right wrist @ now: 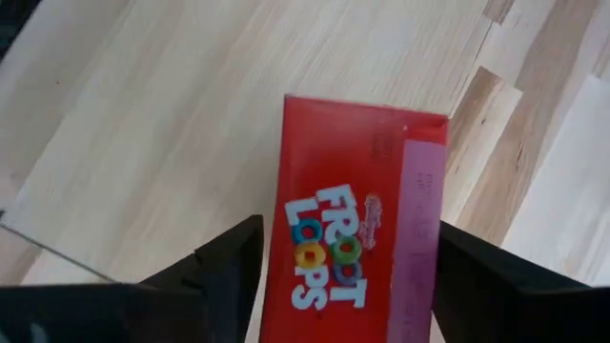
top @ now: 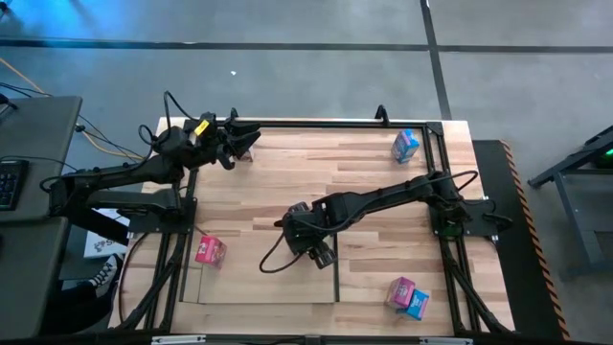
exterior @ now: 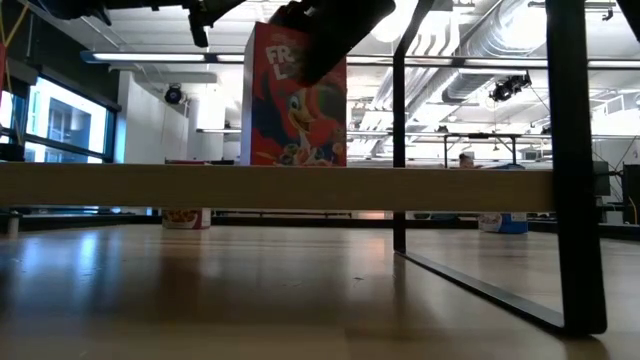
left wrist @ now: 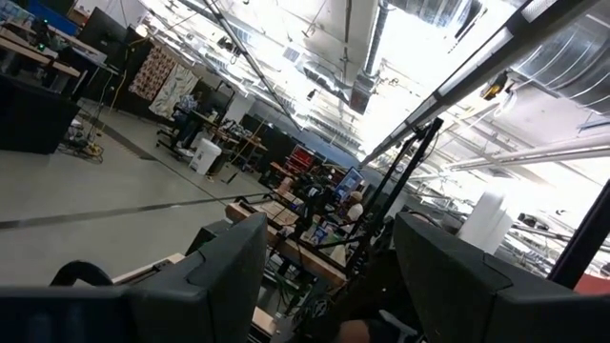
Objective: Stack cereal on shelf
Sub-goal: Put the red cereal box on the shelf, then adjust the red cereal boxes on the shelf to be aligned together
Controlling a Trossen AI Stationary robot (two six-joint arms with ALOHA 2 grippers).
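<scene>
Two dark arms reach over the table, only the right one over the large light-wood shelf panel (top: pixel 268 278) in the high view. The right gripper (top: pixel 321 253) hangs over the panel's right side, beside its thin dark upright wall (top: pixel 336 273). A pink cardboard cereal box (top: pixel 210 251) lies on the panel's left part. Well right of the panel sit a pink box (top: pixel 400 290) and a light blue box (top: pixel 418 304), touching each other; another light blue box (top: pixel 405 145) rests far beyond the panel, near the table's back edge. The left gripper (top: pixel 241 144) waits at the back edge, well apart from the panel.

From the low view, a red Froot Loops cardboard box (exterior: pixel 296 105) stands upright on the panel's pale edge (exterior: pixel 300 188), with a dark gripper (exterior: pixel 330 30) on its top.

Left wrist view: the left fingers (left wrist: pixel 229 276) are spread apart, holding nothing, with only the room beyond.

Right wrist view: the red box (right wrist: pixel 357 229) stands between the right fingers (right wrist: pixel 229 267), which are on either side of it; whether they press it, I cannot tell. Light wood lies beneath it.
</scene>
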